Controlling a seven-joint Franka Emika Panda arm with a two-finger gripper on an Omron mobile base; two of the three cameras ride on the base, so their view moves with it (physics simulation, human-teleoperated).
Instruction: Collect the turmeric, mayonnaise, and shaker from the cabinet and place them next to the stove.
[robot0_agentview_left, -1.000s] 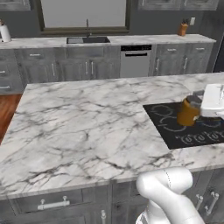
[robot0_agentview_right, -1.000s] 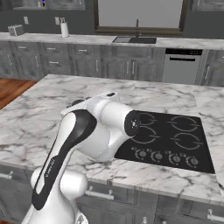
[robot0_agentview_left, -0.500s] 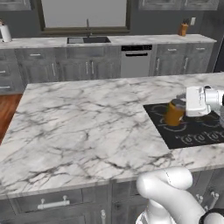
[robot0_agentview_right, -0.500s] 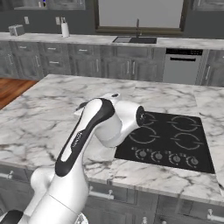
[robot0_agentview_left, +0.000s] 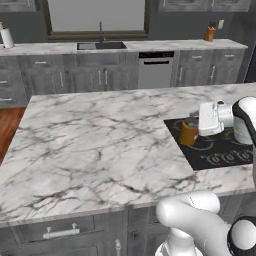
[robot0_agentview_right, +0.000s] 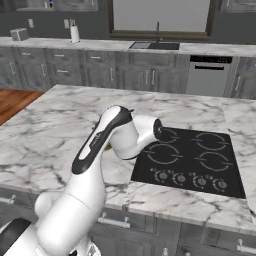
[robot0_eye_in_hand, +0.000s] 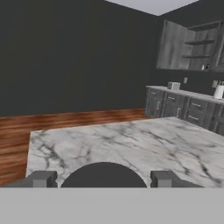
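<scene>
Turmeric (robot0_agentview_left: 188, 133) in end effector (robot0_agentview_left: 196, 121), stove (robot0_agentview_left: 220, 149) left edge.

Marble island counter (robot0_agentview_left: 95, 145) with inset stove (robot0_agentview_left: 215, 147), turmeric (robot0_agentview_left: 188, 133) at its edge

Rendered, flat even light; no hard shadows. Marble island counter (robot0_agentview_left: 100, 135) bright, no glare. Hand view dim toward 10 o'clock. Slight softness throughout, no edge distortion.

no readable text or labels anywhere.
</scene>
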